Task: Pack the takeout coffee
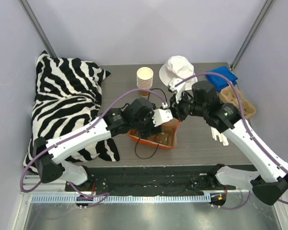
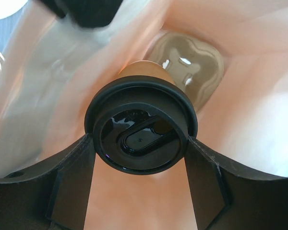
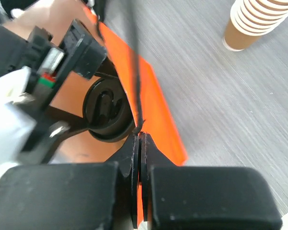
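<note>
The takeout coffee, a tan paper cup (image 2: 143, 72) under a round black lid (image 2: 140, 127), hangs inside an orange bag (image 1: 149, 140). My left gripper (image 2: 139, 143) is shut on it, one finger (image 2: 72, 182) pressed against each side of the lid. The lid (image 3: 108, 112) also shows in the right wrist view, just inside the bag's orange wall (image 3: 158, 110). My right gripper (image 3: 140, 136) is shut on the bag's rim where a black handle cord (image 3: 134, 57) comes off it. In the top view both grippers meet over the bag, the left gripper (image 1: 163, 125) dipping in and the right gripper (image 1: 174, 112) at its far right edge.
A brown pulp carrier (image 2: 189, 72) lies at the bottom of the bag. A stack of lidless paper cups (image 1: 144, 77) stands behind the bag, with a white hat (image 1: 178, 68) and a blue item (image 1: 222, 76) further right. Another pulp carrier (image 1: 237, 100) sits at the right. A zebra pillow (image 1: 67, 105) fills the left.
</note>
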